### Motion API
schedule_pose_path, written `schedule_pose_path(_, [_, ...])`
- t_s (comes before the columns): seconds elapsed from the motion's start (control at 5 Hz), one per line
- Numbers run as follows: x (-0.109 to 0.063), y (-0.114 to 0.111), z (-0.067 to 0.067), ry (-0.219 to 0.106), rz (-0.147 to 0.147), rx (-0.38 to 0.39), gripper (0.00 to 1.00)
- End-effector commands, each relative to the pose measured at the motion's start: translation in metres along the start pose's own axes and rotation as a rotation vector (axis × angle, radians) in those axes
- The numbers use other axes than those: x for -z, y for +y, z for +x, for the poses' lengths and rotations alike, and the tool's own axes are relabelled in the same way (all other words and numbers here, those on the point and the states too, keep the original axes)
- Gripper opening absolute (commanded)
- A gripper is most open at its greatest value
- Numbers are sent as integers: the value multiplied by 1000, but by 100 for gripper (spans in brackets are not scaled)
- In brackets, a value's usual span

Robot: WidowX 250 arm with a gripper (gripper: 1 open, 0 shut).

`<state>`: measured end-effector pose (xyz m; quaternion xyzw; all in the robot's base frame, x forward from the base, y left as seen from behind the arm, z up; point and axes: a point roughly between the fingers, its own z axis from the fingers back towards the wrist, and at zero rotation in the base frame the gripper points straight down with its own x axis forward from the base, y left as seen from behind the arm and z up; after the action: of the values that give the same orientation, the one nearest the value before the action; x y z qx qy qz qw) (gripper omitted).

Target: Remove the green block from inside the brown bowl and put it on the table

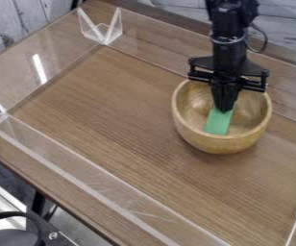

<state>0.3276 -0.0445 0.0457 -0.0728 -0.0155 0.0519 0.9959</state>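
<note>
The two thin black fingers [225, 93] of the black gripper [225, 100] are pointing straight down into the bowl and are pressing tightly together. Their tips are touching the top end of the flat bright green block [219, 122]. I cannot tell if they are pinching it. The long green block is leaning inside the round light brown wooden bowl [189, 123], with its low end resting near the bottom. The tall black robot arm [231, 24] is standing right over the bowl. The bowl is sitting on the right side of the brown wooden table [99, 125]. Low clear plastic walls [22, 60] are running along the table's edges. Behind the table, pale grey things are showing, too blurry to name.
</note>
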Motion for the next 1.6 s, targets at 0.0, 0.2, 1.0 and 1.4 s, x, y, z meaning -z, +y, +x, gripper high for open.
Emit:
schedule_pose_path(0.0, [-34,3,0,-45,7,9,0])
schedule_pose_path(0.2, [-60,8,1,-66,19,10,0])
schedule_pose_path(1.0, [-88,19,3,-137,30,39,0])
schedule_pose_path(1.4, [-80,23,1,-116,24,37,100])
